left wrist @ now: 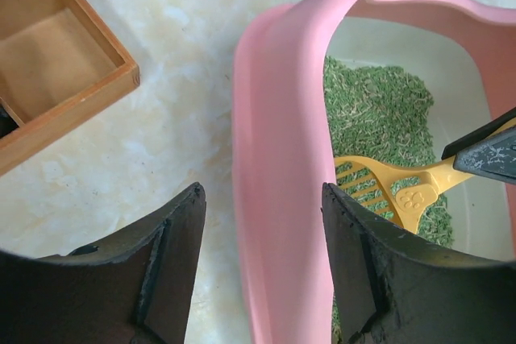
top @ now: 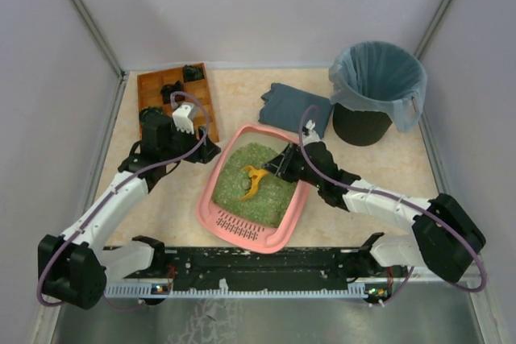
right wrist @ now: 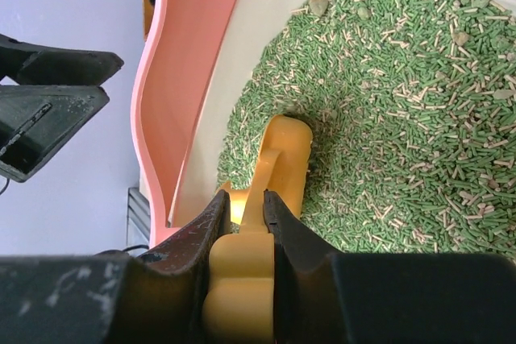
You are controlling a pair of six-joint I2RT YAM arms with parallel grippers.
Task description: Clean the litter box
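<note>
The litter box (top: 211, 187) lies mid-desk, a little toward the near edge. Its slotted grille (top: 242, 225) is at the near end and green litter (right wrist: 387, 118) fills the rest.

The left gripper (left wrist: 262, 199) is released. Its fingers (left wrist: 157, 267) stand apart just outside the box's left wall; whether they touch it cannot be told.

The right gripper (right wrist: 242, 231) reaches in from the right and is clenched on the handle of a yellow scoop (right wrist: 282, 151). The scoop's head is on the litter and visible from the left wrist view. From above, a dark lump beside it is too small to make out.

Farther back, a wooden tray (top: 153, 82) sits at the far left corner, holding black items that cannot be identified. A folded dark cloth (top: 294, 106) lies beyond the box. A black bin (top: 363, 126) with a blue-grey bag stands at the far right corner.
</note>
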